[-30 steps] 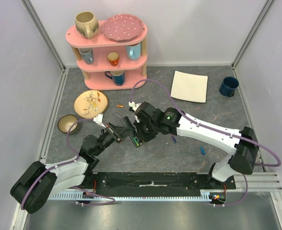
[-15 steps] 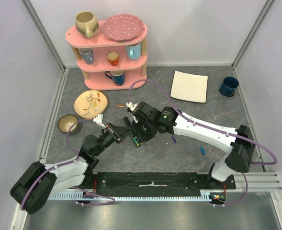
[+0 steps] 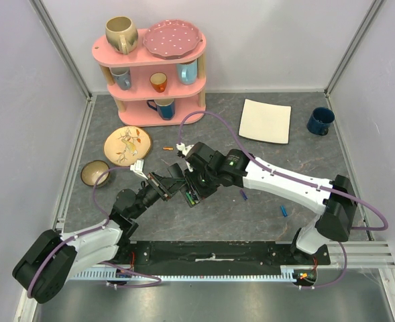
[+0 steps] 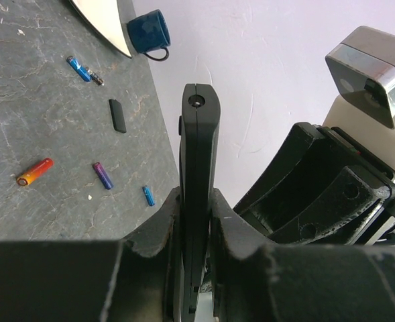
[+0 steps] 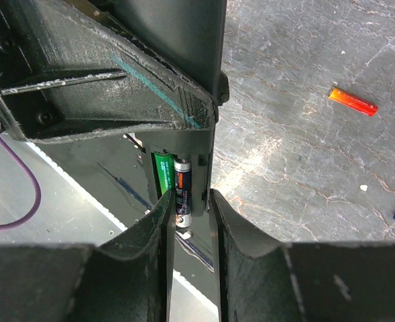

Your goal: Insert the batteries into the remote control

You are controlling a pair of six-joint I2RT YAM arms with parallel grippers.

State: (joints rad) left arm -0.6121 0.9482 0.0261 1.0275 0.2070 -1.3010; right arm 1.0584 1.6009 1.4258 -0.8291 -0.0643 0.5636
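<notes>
Left gripper (image 4: 196, 204) is clamped tight on the remote (image 4: 198, 134), held up mid-table. Its bay (image 5: 204, 161) has a green battery (image 5: 162, 173) and a black battery (image 5: 182, 191) in it. Right gripper (image 5: 192, 204) has its jaws a bit parted around the black battery.

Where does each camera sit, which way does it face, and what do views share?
Top external: high at the near edge, facing down; left arm, right arm visible.
Left wrist: looks along the left pincer, shut on the remote control, seen edge-on.
Right wrist: looks past the right pincer at two batteries seated in the remote control.
Shared: both wrist views show the remote control and the orange battery.
</notes>
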